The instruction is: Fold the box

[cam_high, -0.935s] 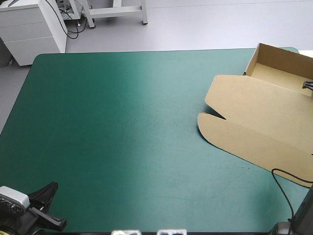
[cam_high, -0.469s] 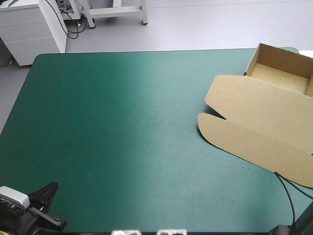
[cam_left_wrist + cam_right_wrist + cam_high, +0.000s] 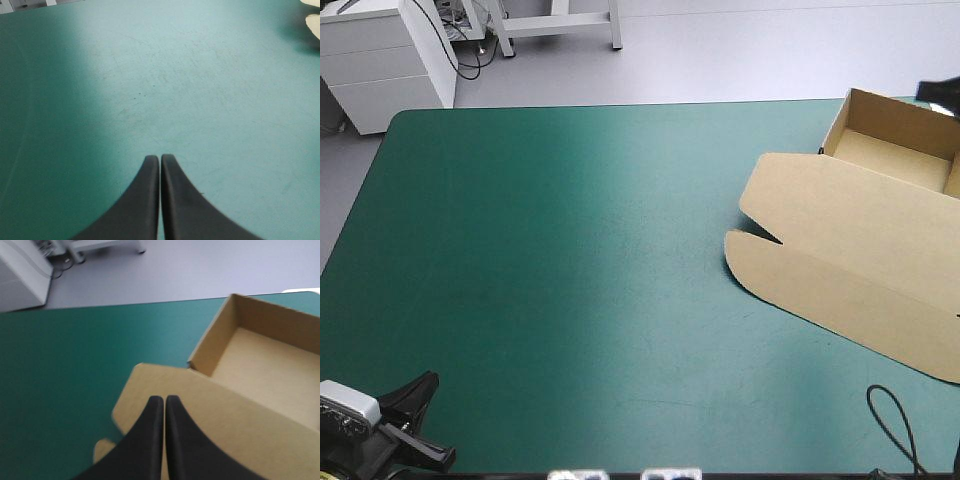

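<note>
The right gripper's (image 3: 160,399) fingers meet in a point, empty, raised over the flat lid of the box (image 3: 840,240), an open tray on the teal-green cover (image 3: 210,90). The left gripper (image 3: 160,158), also pinched together and empty, sits low, well apart from the box.

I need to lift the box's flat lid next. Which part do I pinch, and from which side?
Probably the lid's outer flap, at its free rounded edge, coming in low from the bare teal-green cover. That edge lies loose on the table, while the opposite edge joins the raised tray. The right gripper, shut above the lid, would need to open first.
</note>
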